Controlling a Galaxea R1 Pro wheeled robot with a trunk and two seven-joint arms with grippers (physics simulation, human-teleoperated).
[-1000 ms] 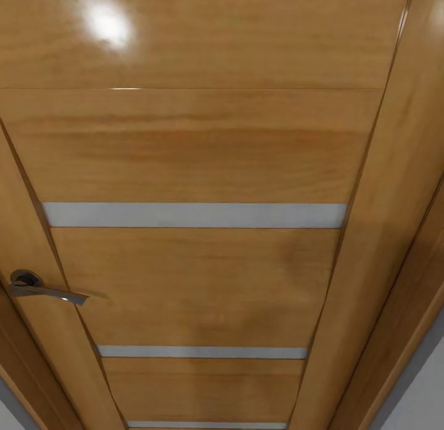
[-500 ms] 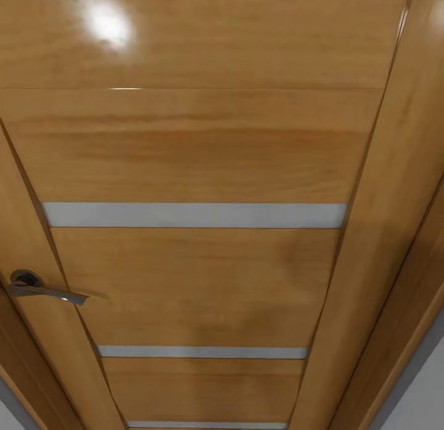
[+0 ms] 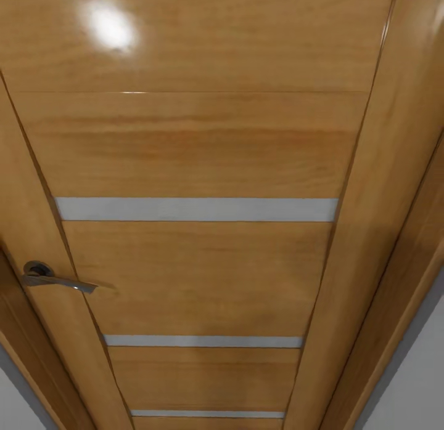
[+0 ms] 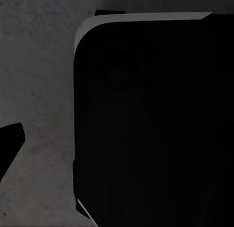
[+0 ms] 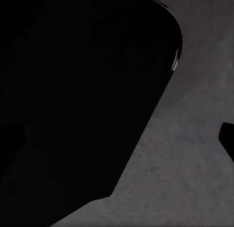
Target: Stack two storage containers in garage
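1. Head view: an orange wooden door (image 3: pixel 197 153) stands close in front of the camera, its glossy grain catching a bright round glare of light near the upper left. Three pale grey horizontal strips cross its panel: the top strip (image 3: pixel 197 209), a middle strip (image 3: pixel 202 341) and a lower strip (image 3: pixel 206 413). A dark metal lever handle (image 3: pixel 57 281) sits at the door's left side, its lever pointing toward the panel's middle. The door frame (image 3: pixel 376 233) runs down the right side, and a sliver of white wall (image 3: pixel 410 387) shows beyond it at the lower right; another pale sliver shows at the lower left corner. The storage containers cannot be seen from here.

2. Left wrist view: a large black rounded body (image 4: pixel 156 124), with a thin pale edge along its corner, lies over dark grey speckled floor (image 4: pixel 39 80). A black finger tip (image 4: pixel 9 144) pokes in from the edge. Whether the left gripper is spread or closed cannot be told.

3. Right wrist view: a large black shape (image 5: pixel 78 100) lies over the same dark grey speckled floor (image 5: pixel 185 178). A small black tip (image 5: pixel 228 139) shows at the edge. The right gripper's state cannot be told either.
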